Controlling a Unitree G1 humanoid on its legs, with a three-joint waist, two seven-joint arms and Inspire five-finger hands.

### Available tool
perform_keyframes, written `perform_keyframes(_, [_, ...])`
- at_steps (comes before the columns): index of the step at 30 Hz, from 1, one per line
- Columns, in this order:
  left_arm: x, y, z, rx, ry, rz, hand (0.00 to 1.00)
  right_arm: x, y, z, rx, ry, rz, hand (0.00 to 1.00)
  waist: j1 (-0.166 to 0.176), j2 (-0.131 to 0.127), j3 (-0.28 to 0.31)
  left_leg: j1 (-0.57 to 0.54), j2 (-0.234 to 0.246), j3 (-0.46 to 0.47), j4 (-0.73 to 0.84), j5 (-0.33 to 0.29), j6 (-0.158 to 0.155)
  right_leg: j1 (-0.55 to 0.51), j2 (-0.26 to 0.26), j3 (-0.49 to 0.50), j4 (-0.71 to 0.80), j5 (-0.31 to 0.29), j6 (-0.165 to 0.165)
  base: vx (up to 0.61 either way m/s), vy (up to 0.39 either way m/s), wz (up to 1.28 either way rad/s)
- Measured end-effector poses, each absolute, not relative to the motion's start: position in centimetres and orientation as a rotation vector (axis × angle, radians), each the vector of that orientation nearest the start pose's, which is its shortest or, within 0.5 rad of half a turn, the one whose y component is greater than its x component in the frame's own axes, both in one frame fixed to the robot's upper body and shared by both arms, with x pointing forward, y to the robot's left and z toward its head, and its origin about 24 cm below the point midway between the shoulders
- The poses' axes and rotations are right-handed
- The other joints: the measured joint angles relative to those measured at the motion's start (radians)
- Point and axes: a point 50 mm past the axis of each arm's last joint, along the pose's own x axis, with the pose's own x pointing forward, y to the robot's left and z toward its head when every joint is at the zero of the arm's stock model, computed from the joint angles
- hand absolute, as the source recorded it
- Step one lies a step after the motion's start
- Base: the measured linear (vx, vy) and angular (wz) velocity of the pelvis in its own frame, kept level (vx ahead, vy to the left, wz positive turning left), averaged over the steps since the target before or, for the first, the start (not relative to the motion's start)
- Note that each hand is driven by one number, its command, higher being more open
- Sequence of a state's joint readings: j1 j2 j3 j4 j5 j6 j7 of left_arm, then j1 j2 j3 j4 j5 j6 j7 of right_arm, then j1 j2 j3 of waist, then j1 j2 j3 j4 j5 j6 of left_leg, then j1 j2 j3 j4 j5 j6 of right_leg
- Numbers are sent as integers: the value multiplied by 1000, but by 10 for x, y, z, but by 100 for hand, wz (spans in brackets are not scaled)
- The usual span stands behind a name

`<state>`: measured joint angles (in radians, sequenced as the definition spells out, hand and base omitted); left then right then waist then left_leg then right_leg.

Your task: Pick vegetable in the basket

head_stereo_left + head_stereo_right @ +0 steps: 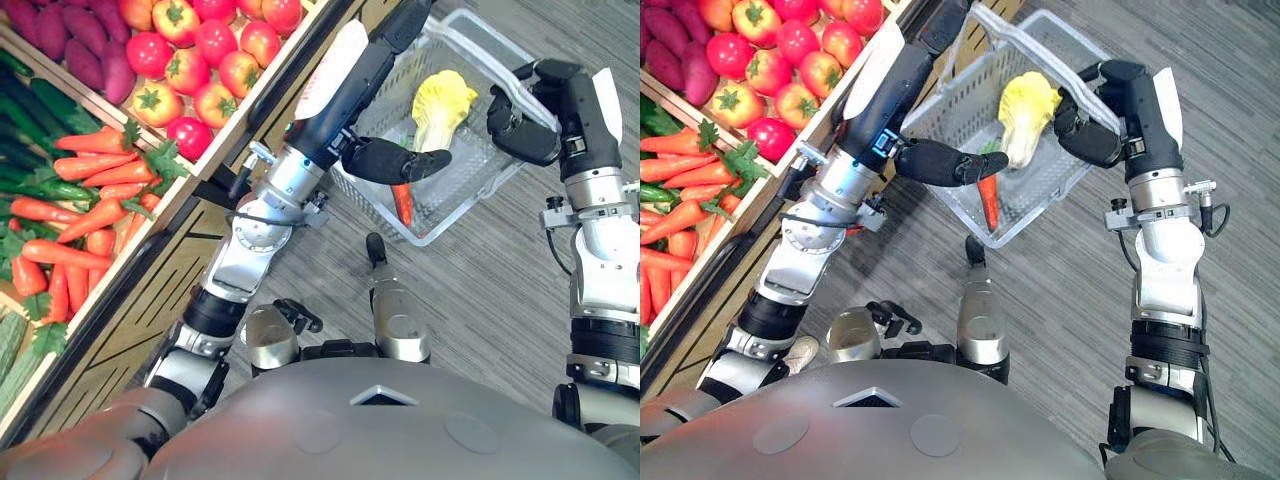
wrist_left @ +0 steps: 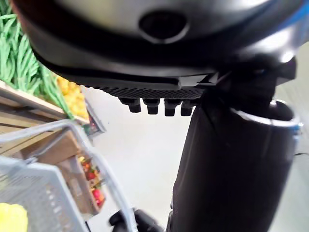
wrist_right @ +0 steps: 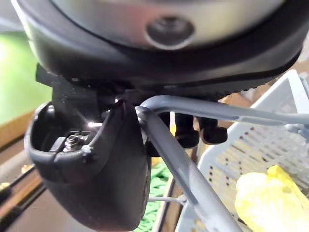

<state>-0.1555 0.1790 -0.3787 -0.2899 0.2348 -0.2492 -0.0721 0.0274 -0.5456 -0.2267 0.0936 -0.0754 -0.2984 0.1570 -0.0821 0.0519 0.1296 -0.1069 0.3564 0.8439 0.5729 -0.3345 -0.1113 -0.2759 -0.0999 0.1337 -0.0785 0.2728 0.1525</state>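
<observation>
Shelving (image 1: 150, 290) of wood fills the robot's left side, with tomatoes (image 1: 215, 70) in one compartment, purple sweet potatoes (image 1: 70, 35) beside them and a carrot pile (image 1: 90, 190) in the nearer compartment. Grey striped floor (image 1: 480, 300) lies on the other side.

Over that floor, just beside the shelving's edge, sits a pale mesh basket (image 1: 465, 190). The right hand (image 1: 525, 130) is at its far rim, and the right wrist view shows its fingers and thumb curled round the grey handle (image 3: 217, 110).

The left hand (image 1: 390, 160) reaches across the basket's near side above the mesh, fingers stretched out and relaxed, with nothing in its grasp.

Inside the basket a yellow-green cabbage (image 1: 440, 105) leans between the two hands. A single carrot (image 1: 403, 203) lies in the basket's near corner, just under the left hand's fingertips; whether they touch it cannot be told.
</observation>
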Motion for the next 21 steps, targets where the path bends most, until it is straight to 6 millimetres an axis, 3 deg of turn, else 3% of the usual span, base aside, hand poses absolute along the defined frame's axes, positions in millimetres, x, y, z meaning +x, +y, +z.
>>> perform_keyframes(2, [226, 69, 152, 302, -706, -510, 100, 239, -289, 90, -670, -142, -21, 0, -1, 0, -2, -13, -1, -16, 6, 0, 4, 0, -6, -14, 0, -4, -6, -25, -5, 38])
perform_keyframes(3, [205, 86, 153, 214, -695, -545, 100, 235, -302, 77, -712, -75, -88, 0, 9, 3, -6, -35, -2, -70, 16, 4, 13, 17, -15, -57, 0, -14, -20, -29, -16, 54])
perform_keyframes(5, [202, 86, 158, 209, -720, -548, 100, 235, -302, 78, -711, -79, -100, 0, 10, 4, -7, -43, -4, -77, 17, 6, 16, 15, -17, -63, 0, -16, -22, 16, -27, 43])
perform_keyframes(6, [198, 102, 151, 217, -675, -476, 100, 227, -311, 64, -675, -28, -162, 0, 17, 13, -25, -55, -23, -148, -4, 17, 26, 36, -24, -103, 0, -16, -22, 52, -81, 111])
perform_keyframes(7, [189, 157, 139, 186, -572, -144, 100, 190, -329, 16, -601, 178, -329, 0, 62, -11, -36, -48, -60, -231, -56, 48, 26, 87, -47, -179, -1, -40, -46, 45, -84, 108])
perform_keyframes(10, [184, 150, 139, 175, -573, -186, 100, 190, -330, 17, -601, 177, -332, 0, 53, -13, -37, -51, -63, -231, -57, 48, 26, 84, -50, -179, -1, -41, -48, -1, -19, 26])
perform_keyframes(13, [184, 159, 130, 181, -545, -127, 100, 179, -336, 7, -568, 214, -381, 0, 53, -22, -50, -59, -93, -262, -111, 80, 27, 93, -69, -217, 0, -40, -44, 14, -30, 41])
perform_keyframes(14, [187, 175, 114, 233, -486, 24, 100, 153, -347, -17, -491, 306, -516, 0, 51, -45, -76, -60, -139, -320, -192, 128, 27, 111, -94, -295, 0, -47, -40, 97, -96, 188])
perform_keyframes(15, [187, 205, 89, 279, -354, 289, 100, 108, -357, -45, -395, 452, -717, 0, 47, -50, -123, -83, -181, -426, -266, 174, 23, 143, -116, -409, 0, -73, -35, 117, -112, 225])
perform_keyframes(17, [179, 252, 57, 329, -154, 624, 100, 64, -351, -76, -269, 624, -927, 0, 61, -54, -157, -84, -192, -514, -330, 235, 23, 178, -119, -512, 0, -91, -28, 95, -82, 168])
perform_keyframes(18, [154, 288, 38, 347, -3, 898, 100, 47, -336, -93, -191, 719, -999, 0, 95, -59, -157, -50, -187, -520, -374, 264, 16, 203, -108, -540, 0, -91, -28, 87, -56, 84])
perform_keyframes(19, [126, 308, 25, 374, 106, 1082, 100, 39, -319, -105, -146, 779, -990, 0, 116, -68, -155, -14, -186, -530, -409, 279, 11, 236, -103, -565, 0, -91, -28, 73, -29, 42])
perform_keyframes(21, [94, 314, 16, 435, 197, 1165, 100, 35, -300, -114, -95, 814, -982, 0, 143, -82, -161, 18, -194, -544, -441, 280, 9, 270, -105, -595, 0, -93, -28, 7, 31, 37])
